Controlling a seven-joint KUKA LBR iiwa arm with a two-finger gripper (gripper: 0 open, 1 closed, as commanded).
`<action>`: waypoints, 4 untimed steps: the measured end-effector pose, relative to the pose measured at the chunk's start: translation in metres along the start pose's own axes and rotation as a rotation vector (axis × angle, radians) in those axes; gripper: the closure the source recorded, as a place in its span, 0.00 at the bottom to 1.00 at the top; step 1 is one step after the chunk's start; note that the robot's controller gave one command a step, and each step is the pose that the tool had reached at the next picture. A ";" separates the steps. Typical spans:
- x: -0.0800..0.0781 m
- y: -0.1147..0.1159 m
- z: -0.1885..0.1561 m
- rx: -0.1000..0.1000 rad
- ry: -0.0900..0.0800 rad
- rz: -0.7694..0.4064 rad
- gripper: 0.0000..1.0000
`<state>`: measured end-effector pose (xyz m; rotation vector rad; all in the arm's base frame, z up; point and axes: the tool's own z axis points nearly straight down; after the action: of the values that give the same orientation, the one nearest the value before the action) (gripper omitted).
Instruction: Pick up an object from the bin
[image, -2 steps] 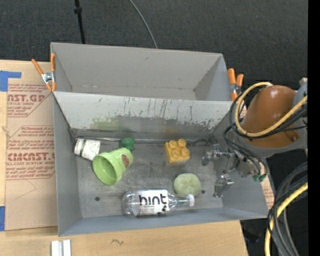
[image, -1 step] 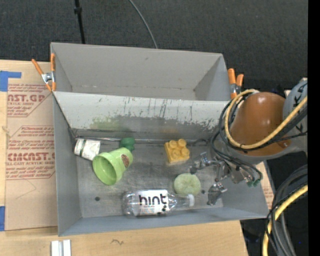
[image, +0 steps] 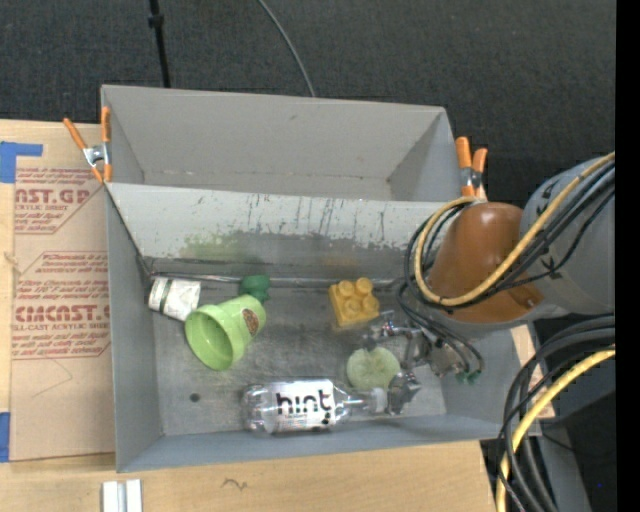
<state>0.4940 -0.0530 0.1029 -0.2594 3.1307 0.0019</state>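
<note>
Hanging low at the front right of the bin (image: 270, 215), the gripper (image: 396, 358) has its fingers parted and clamps nothing; a pale green disc (image: 370, 368) lies flat on the floor by their tips, seemingly between them, though contact cannot be made out; the neck of a clear bottle (image: 295, 407) lies just in front of it, a yellow block (image: 353, 301) near behind, a green cup (image: 225, 331) well apart to the left. The disc looks thin and light, probably smooth plastic; lying flat on metal, it would likely skid rather than lift; the sound hold seems to be across its width, edge to edge, fingers pressed down to the floor, clear of the bottle neck.
</note>
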 end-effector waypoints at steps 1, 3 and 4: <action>0.006 0.006 0.023 0.003 -0.007 -0.257 0.00; 0.009 0.006 0.029 0.002 -0.006 0.070 1.00; 0.010 0.007 0.025 0.001 -0.002 0.070 1.00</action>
<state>0.4830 -0.0480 0.0777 -0.1490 3.1355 0.0005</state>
